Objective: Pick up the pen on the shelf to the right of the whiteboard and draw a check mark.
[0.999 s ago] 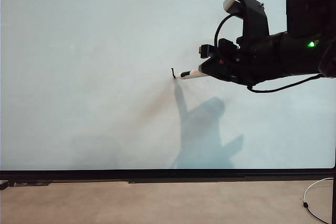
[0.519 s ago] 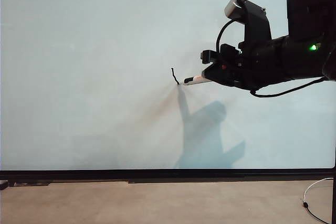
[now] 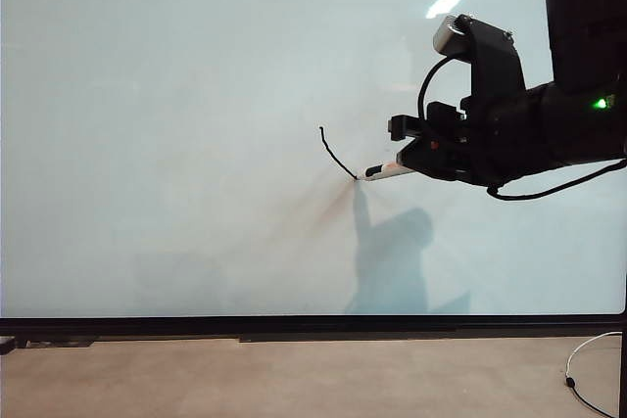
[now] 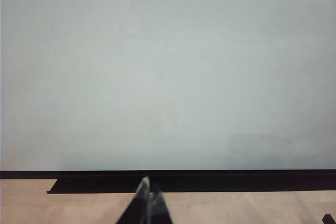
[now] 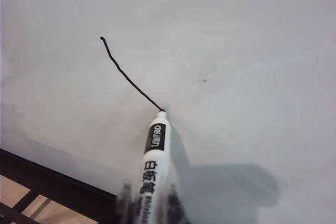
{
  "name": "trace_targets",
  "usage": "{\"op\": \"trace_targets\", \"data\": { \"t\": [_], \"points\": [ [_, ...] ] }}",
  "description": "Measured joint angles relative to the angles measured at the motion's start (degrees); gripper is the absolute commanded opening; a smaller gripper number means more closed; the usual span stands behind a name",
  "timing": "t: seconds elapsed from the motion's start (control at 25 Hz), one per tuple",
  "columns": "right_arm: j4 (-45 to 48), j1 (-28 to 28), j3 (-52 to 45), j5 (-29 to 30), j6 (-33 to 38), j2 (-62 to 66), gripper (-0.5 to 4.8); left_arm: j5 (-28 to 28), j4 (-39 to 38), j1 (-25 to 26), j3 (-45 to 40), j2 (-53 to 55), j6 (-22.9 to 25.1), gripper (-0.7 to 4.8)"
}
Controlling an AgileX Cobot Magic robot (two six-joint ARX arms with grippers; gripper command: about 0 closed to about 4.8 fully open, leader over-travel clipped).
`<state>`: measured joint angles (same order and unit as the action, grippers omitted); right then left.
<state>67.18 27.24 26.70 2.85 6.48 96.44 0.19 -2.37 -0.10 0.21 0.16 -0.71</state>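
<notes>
One stroke down, one stroke to go

One short black line, the first leg of the check mark (image 3: 337, 152), sits on the whiteboard (image 3: 176, 144), right of the board's middle in the exterior view. My right end effector (image 3: 416, 162) is closed on the pen (image 3: 384, 171), whose tip touches the board at the line's lower end.

Step in hand, as I judge it: drawing, at the turning point of the tick. Next move calls for reversing direction and pulling a longer stroke up and to the right, keeping tip pressure steady so the line does not break.

Pen label: "deli" on a black band, with Chinese characters below; smaller print is unreadable.

My left end effector (image 4: 147, 203) idles low before the board, fingers together, holding nothing.
</notes>
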Motion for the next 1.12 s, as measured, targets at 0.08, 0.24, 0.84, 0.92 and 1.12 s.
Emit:
{"op": "trace_targets", "data": {
  "t": [0.08, 0.24, 0.84, 0.92, 1.12],
  "points": [
    [0.52, 0.0, 0.0, 0.0, -0.07, 0.02, -0.09, 0.0, 0.0, 0.0, 0.0, 0.0, 0.0, -0.04],
    [1.92, 0.0, -0.02, 0.04, -0.31, 0.02, -0.09, 0.0, 0.0, 0.0, 0.0, 0.0, 0.0, -0.05],
    [5.27, -0.02, -2.1, -2.54, -1.51, -0.9, -0.09, 0.0, 0.0, 0.0, 0.0, 0.0, 0.02, -0.05],
    [5.35, -0.02, -2.1, -2.64, -1.6, -0.9, -0.09, 0.0, 0.0, 0.0, 0.0, 0.0, 0.02, -0.05],
    [5.35, -0.02, -2.12, -2.89, -1.79, -0.96, -0.09, -0.02, 0.0, 0.0, 0.0, 0.0, 0.02, -0.04]
  ]
}}
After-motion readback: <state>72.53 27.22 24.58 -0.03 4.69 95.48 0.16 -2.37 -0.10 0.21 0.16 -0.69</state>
